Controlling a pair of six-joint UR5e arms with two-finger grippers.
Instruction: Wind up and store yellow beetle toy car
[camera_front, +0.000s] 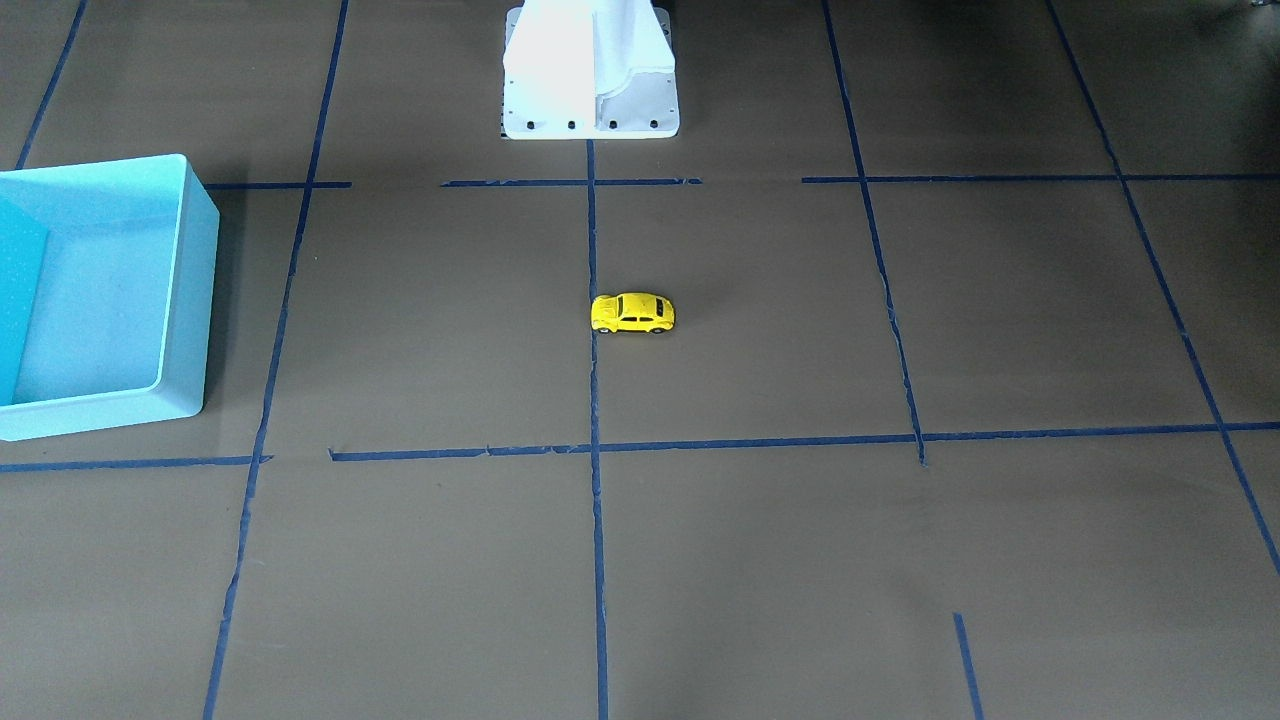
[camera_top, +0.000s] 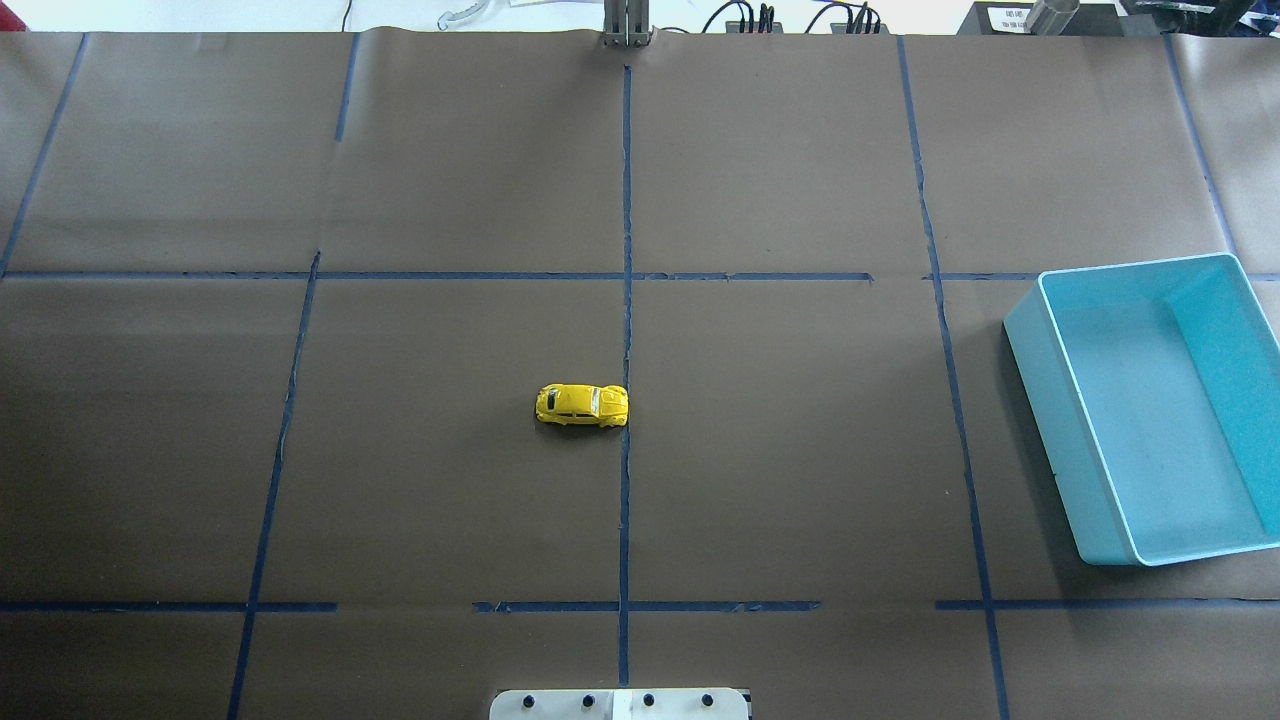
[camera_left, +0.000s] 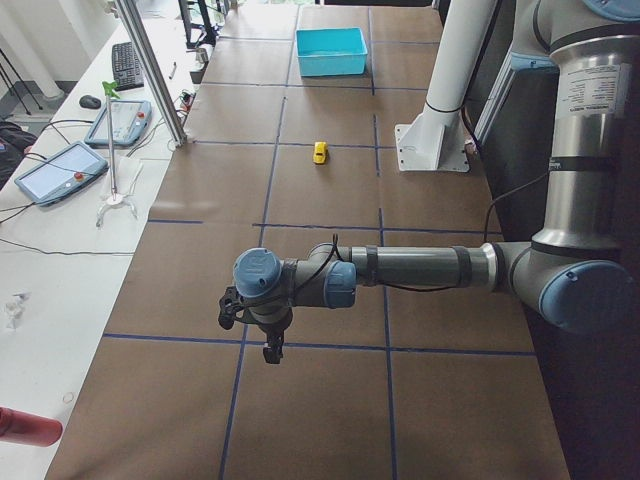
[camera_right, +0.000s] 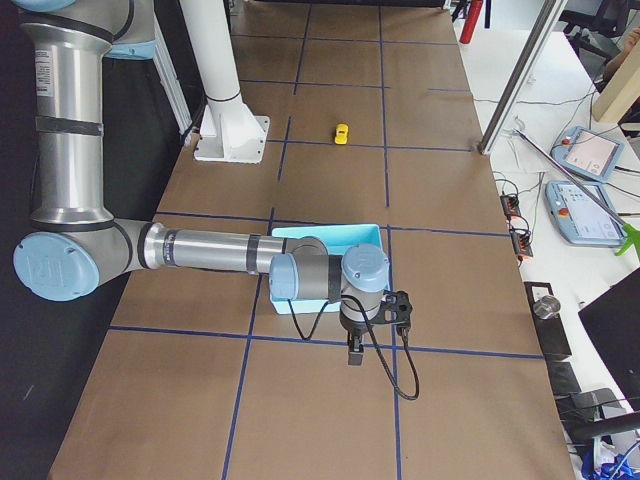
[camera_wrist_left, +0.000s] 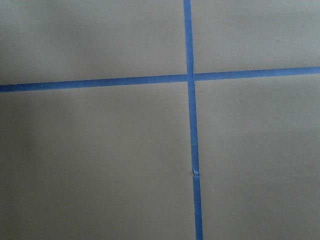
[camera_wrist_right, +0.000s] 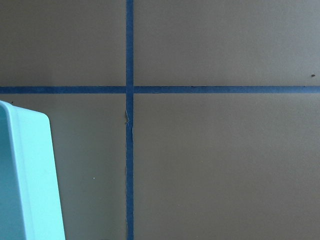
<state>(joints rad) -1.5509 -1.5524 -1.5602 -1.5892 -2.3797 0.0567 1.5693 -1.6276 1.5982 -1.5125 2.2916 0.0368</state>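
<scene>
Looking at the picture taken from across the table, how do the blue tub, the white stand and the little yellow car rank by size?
Largest: the turquoise bin, even though the picture's left edge cuts it off.
Next: the white robot base, cut off at the top.
Smallest by far: the yellow beetle toy car.

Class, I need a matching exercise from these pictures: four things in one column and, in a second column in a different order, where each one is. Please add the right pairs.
Column A
1. yellow beetle toy car
2. turquoise bin
3. left gripper
4. right gripper

Column B
a. hangs just off the bin's corner
b. stands on its wheels beside the centre tape line
c. sits open side up at the end of the table on the robot's right
d. hangs over a tape crossing at the end away from the bin

Pairs: 1-b, 2-c, 3-d, 4-a
</scene>
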